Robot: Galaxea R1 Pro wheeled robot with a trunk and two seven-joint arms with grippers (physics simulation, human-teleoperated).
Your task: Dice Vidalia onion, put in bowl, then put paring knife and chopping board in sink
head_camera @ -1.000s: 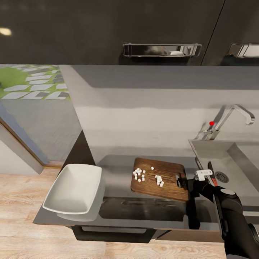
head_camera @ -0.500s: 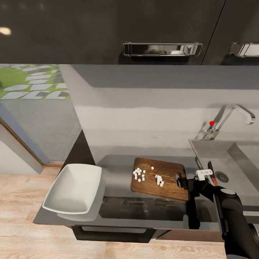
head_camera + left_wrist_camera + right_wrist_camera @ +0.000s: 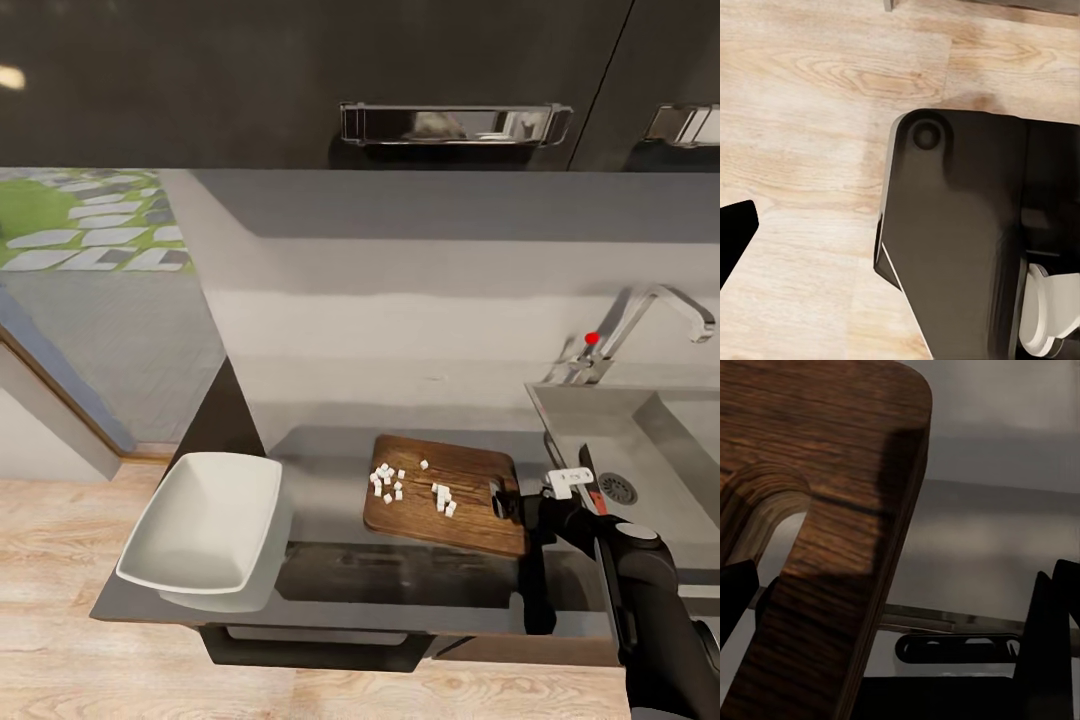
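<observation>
The dark wooden chopping board (image 3: 450,495) lies on the grey countertop (image 3: 330,470) with small white pieces of diced onion (image 3: 388,482) scattered on it. My right gripper (image 3: 497,498) is at the board's right edge. In the right wrist view the chopping board (image 3: 832,510) and its handle cut-out sit between the spread fingers of the right gripper (image 3: 892,622), which is open. The white bowl (image 3: 205,525) stands empty at the counter's left end. The paring knife (image 3: 592,482) lies at the left side of the sink (image 3: 650,440), partly behind my right arm. My left gripper (image 3: 900,247) hangs over the wooden floor.
A chrome tap (image 3: 640,325) with a red dot rises behind the sink. Dark upper cabinets with a metal handle (image 3: 450,122) hang overhead. The counter ends just left of the bowl, with wooden floor (image 3: 60,560) beyond. A cabinet handle (image 3: 952,649) shows below the counter edge.
The whole head view has shifted slightly, so the camera moved. The board, onion pieces, knife and right arm keep their places.
</observation>
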